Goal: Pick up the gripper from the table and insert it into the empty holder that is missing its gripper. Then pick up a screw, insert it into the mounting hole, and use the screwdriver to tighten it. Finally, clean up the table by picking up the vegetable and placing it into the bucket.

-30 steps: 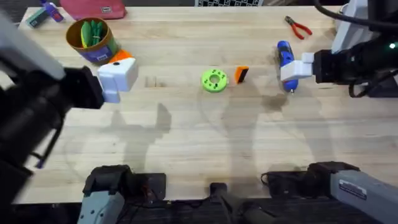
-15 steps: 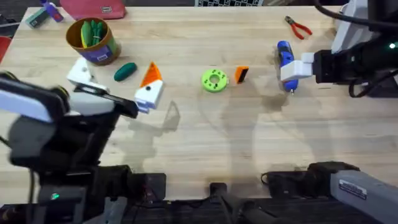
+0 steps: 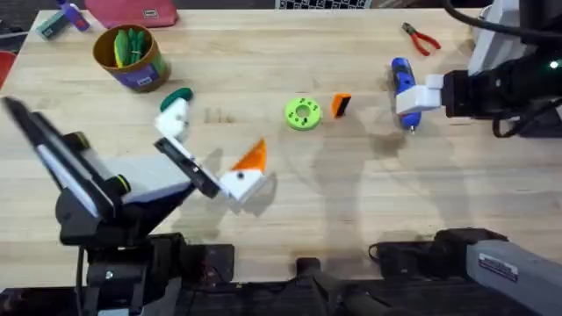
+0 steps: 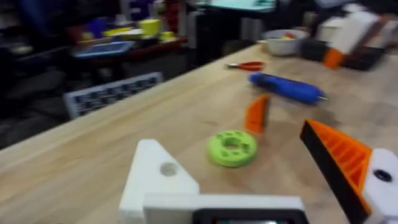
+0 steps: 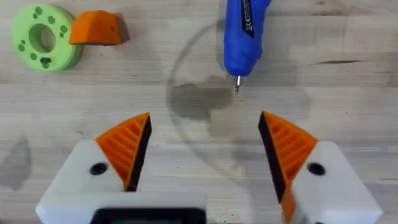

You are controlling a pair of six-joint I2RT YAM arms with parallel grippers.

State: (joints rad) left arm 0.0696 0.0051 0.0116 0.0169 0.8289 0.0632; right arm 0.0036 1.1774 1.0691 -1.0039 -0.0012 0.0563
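Toward the near left of the wooden table (image 3: 369, 219), the left gripper (image 3: 213, 136) hangs low with its jaws spread wide. One finger carries an orange ribbed pad; the other is the empty holder (image 3: 174, 118), bare white plastic with a dark hole, which reads plainly in the left wrist view. That arm looks posed to offer the holder for fitting, since the gripper (image 3: 341, 105), the loose orange wedge, lies flat near mid-table just beside the green disc (image 3: 303, 113) and apart from both arms. The right gripper (image 5: 205, 149) is also wide open and holds nothing. It hovers just short of the bit of the screwdriver (image 5: 244, 34), which lies on its side on the far right of the table, so either the tool or the wedge is probably its next target. The vegetable (image 3: 182, 94) rests on the wood just behind the empty holder, partly hidden by it, near the bucket (image 3: 130, 54) standing upright at the far left with something green already inside. Red-handled pliers (image 3: 421, 38) lie at the far right corner and a red pouch (image 3: 132, 13) at the back edge. I cannot make out any screw. The surface is pale, lightly grained and shadowed by the arms. Beyond it the room is dim and cluttered, with a white bowl (image 4: 283, 40) on the table's far right corner.
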